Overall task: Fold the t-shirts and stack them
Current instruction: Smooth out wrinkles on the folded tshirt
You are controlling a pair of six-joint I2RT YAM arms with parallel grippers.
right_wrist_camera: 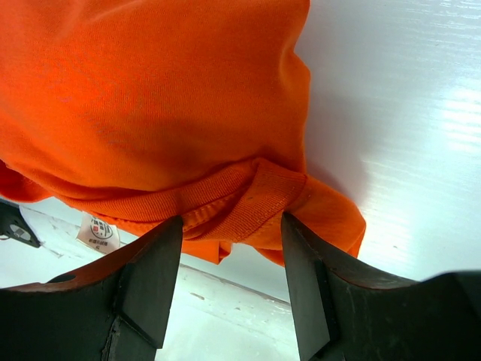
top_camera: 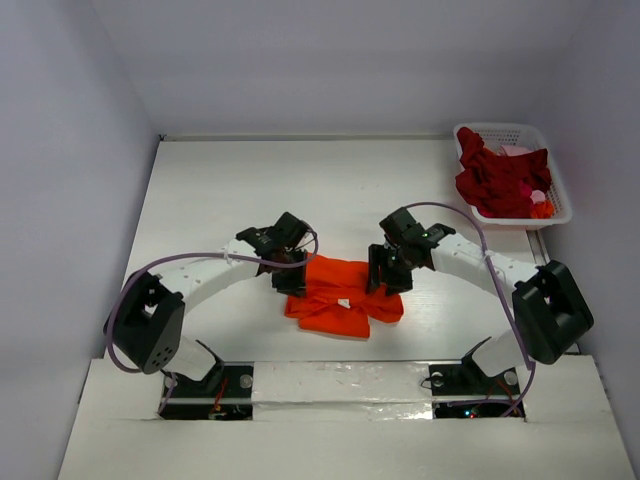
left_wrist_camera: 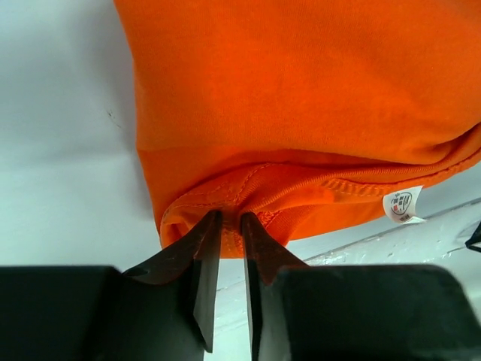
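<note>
The bright orange t-shirt [top_camera: 340, 300] lies bunched on the white table between my two arms. My left gripper [top_camera: 291, 281] is at its left edge; in the left wrist view the narrow jaws [left_wrist_camera: 229, 218] pinch a fold of orange cloth [left_wrist_camera: 301, 90] near the collar. The white neck label [left_wrist_camera: 403, 204] shows to the right. My right gripper [top_camera: 385, 274] is at the shirt's right edge; its jaws [right_wrist_camera: 231, 219] stand wide open either side of the ribbed collar [right_wrist_camera: 255, 199], not closed on it. The label [right_wrist_camera: 96, 229] shows there too. A dark red shirt [top_camera: 495, 180] and pale pink cloth [top_camera: 515, 152] lie in the basket.
The white lattice basket [top_camera: 500, 128] stands at the far right of the table [top_camera: 230, 190]. White walls close the left, back and right sides. The table's near edge [top_camera: 340, 365] runs just in front of the shirt, with the arm bases below it.
</note>
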